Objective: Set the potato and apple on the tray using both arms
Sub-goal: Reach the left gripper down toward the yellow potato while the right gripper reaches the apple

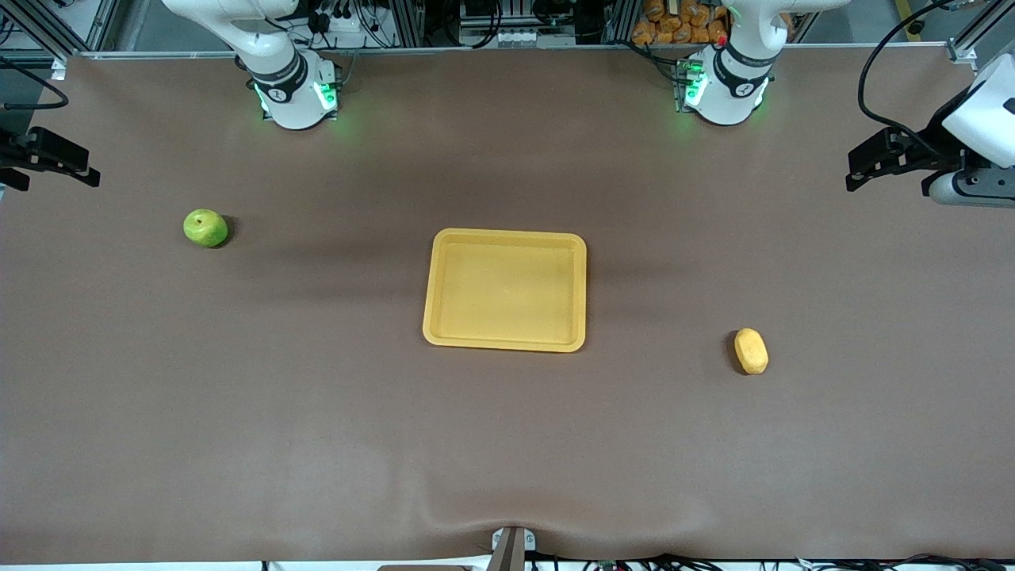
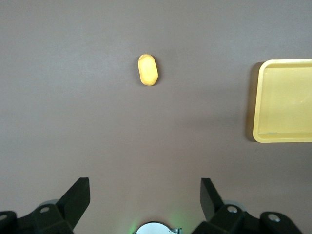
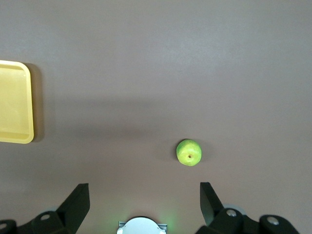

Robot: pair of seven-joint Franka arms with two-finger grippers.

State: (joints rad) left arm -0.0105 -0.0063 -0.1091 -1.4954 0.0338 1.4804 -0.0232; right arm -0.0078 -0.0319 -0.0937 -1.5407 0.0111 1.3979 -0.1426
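Note:
The yellow tray [image 1: 507, 236] lies flat mid-table with nothing in it. The green apple [image 1: 205, 228] rests on the mat toward the right arm's end. The yellow-orange potato [image 1: 751, 350] lies toward the left arm's end, nearer the front camera than the tray. My left gripper [image 2: 145, 190] is open and empty, high over the table, with the potato [image 2: 147, 70] and the tray's rim [image 2: 257, 102] far below. My right gripper [image 3: 144, 192] is open and empty, high over the apple [image 3: 188, 152], with the tray [image 3: 17, 102] to one side. Both hands show at the front view's side edges.
The brown mat [image 1: 507, 444] covers the whole table. The arms' green-lit bases [image 1: 293, 95] [image 1: 725, 87] stand at the table's edge farthest from the front camera. Cables and orange items [image 1: 674, 24] sit off the table there. A small mount [image 1: 511, 547] sits at the near edge.

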